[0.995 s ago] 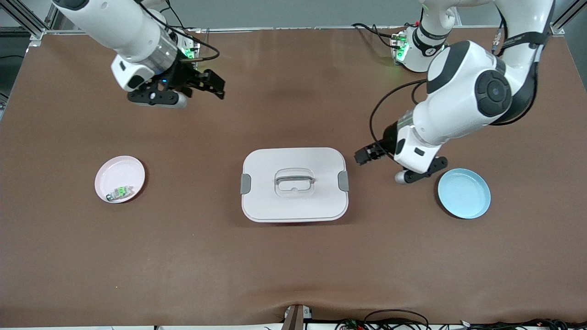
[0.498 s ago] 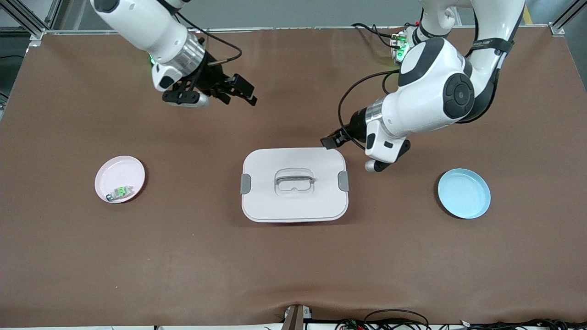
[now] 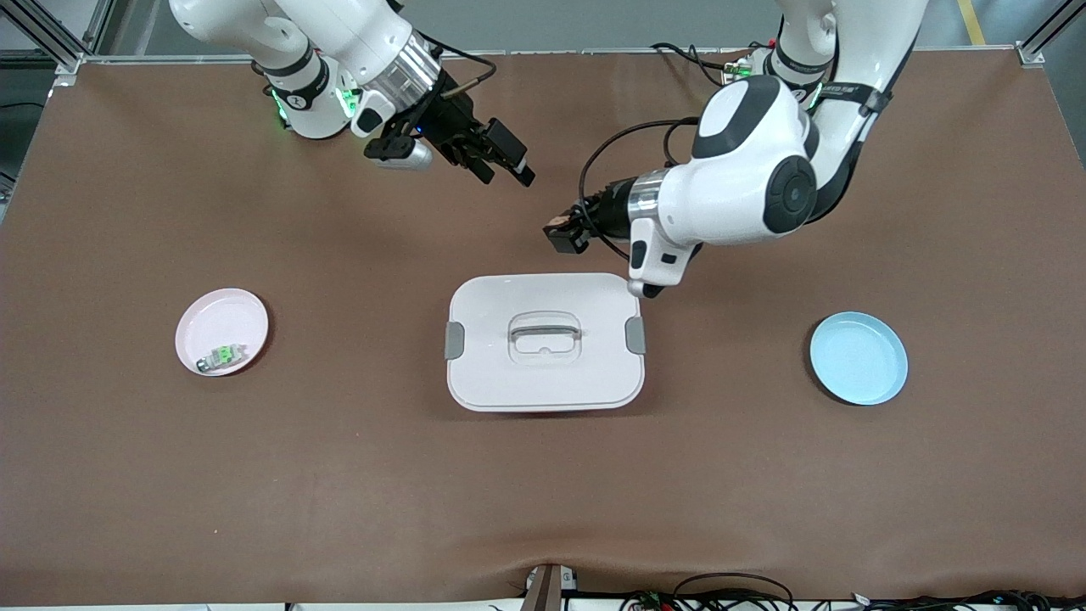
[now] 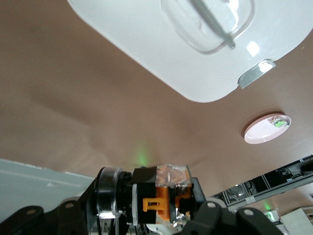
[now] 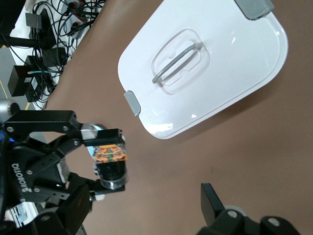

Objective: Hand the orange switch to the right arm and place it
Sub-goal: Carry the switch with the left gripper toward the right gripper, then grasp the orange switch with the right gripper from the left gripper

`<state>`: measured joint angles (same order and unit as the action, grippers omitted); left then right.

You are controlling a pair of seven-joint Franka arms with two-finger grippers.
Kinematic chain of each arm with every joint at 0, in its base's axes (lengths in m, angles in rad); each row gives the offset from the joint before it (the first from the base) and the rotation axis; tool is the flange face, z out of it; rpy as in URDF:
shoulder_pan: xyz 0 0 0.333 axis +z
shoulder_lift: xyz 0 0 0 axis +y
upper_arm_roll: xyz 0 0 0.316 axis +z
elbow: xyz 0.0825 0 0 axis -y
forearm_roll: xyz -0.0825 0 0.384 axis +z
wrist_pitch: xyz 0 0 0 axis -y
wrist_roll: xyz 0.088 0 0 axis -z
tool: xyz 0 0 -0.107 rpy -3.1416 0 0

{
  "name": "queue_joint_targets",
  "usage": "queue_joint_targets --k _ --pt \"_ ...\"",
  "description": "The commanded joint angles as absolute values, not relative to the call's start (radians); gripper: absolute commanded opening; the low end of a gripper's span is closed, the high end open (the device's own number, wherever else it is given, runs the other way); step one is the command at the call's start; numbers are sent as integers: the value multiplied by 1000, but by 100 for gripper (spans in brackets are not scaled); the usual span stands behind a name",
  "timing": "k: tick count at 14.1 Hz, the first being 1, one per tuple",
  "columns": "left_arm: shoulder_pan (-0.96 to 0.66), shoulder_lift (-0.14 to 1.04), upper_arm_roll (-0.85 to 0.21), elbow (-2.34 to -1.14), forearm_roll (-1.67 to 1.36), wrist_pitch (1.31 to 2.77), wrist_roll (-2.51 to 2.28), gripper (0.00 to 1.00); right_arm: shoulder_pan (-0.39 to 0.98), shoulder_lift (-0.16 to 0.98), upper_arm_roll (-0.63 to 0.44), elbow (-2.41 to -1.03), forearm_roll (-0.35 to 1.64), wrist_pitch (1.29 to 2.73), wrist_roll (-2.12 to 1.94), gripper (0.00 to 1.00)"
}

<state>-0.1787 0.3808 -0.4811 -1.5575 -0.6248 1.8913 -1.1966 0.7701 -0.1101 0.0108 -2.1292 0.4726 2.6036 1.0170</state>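
Bright, even overhead light, soft shadows, and glare spots on the white lid (image 4: 186,54).

Between the open right gripper (image 3: 502,168) and the left gripper (image 3: 563,231) clamping the tiny orange-middled switch (image 5: 110,153): bare brown tabletop (image 3: 543,119), unobstructed. Directly below: the white rectangular lidded box (image 3: 545,341), handle (image 3: 545,332) raised, blocking low passage there.

My arms (image 3: 747,182) are glossy white with black joint caps, silver wrist rings, black cables, green lights at my bases, and black grippers.
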Motion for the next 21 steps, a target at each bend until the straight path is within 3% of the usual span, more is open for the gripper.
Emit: queue_joint_targets --k 1,9,21 --pt "-187 403 -482 -1535 -679 1876 -1224 0 795 -84 -2 -2132 497 2654 1043 100" --pt "-227 413 -480 -1531 -707 1882 -1285 0 815 6 -2 -2079 497 2663 1066 100" --pt "-244 440 -480 -1523 -709 1887 -1289 0 818 34 -3 -2075 495 2658 1063 100"
